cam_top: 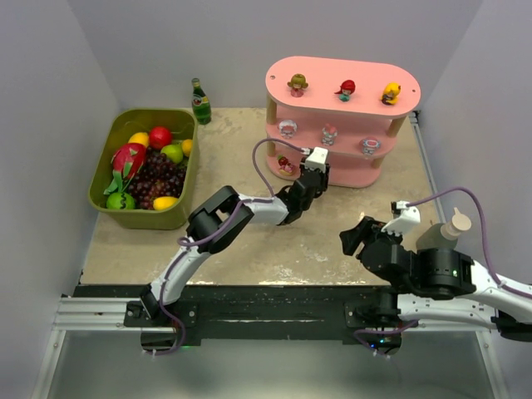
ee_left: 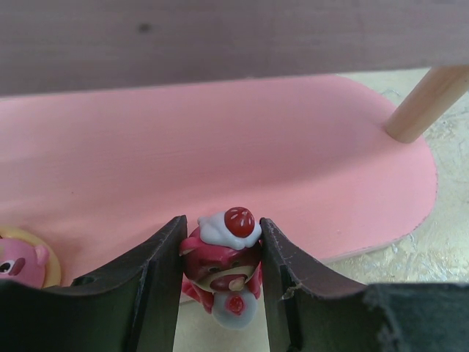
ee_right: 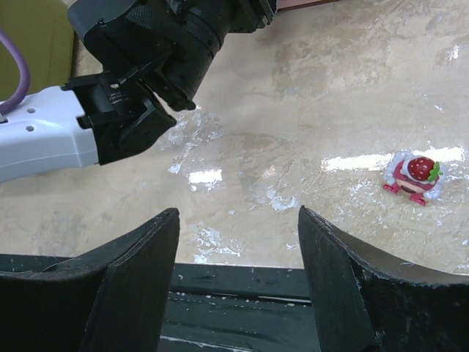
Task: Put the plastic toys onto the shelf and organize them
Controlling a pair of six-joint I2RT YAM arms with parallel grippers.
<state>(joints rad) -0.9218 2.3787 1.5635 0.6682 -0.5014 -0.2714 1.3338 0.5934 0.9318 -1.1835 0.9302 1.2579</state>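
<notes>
a beige, mottled, slightly glossy tabletop sits inside plain pale grey walls, and light glares off it in white patches. at the back right stands the pink shelf: three smooth matte boards with rounded ends, on round pale wooden posts. on its top board stand a brown-haired figurine, a red one and a yellow one. three paler figurines are on the middle board, and another pink figurine is on the lowest. my left gripper is at the front edge of that lowest board, its black fingers clamped on a glossy pink bear figurine with a white cap and a red berry. my right gripper hangs over the tabletop with its fingers spread wide. a strawberry-topped figurine is on the tabletop to its right in the wrist view.
</notes>
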